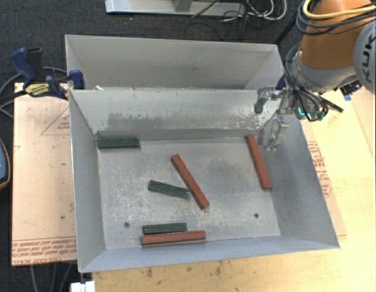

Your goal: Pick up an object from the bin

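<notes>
While the arm stood over the far right corner of the grey bin (176,66), its claw (274,140) hung just above the upper end of a red-brown bar (259,163), so close that contact could not be ruled out. How wide the claw stood could not be told from this angle, and nothing could be made out in its grip.

That red-brown bar lay flat on the bin floor, slightly slanted, with its far end near the back wall and its length running toward the front. By its look it was a stiff, light stick with flat faces. It seemed unlikely to bend or break, though perhaps smooth enough to slide on the metal. The likely hold was across its narrow width and near the middle, so that it would not tip, rather than at the end beneath the claw.

Well to the left of that bar, a second red-brown bar (189,181) lay on a diagonal, with a dark green bar (168,190) touching or just beside its lower half. Farther left and toward the front, a short green bar (165,228) and a third red-brown bar (173,238) lay side by side. Farthest left of the first bar, a short green bar (118,143) sat at the foot of the back wall.
</notes>
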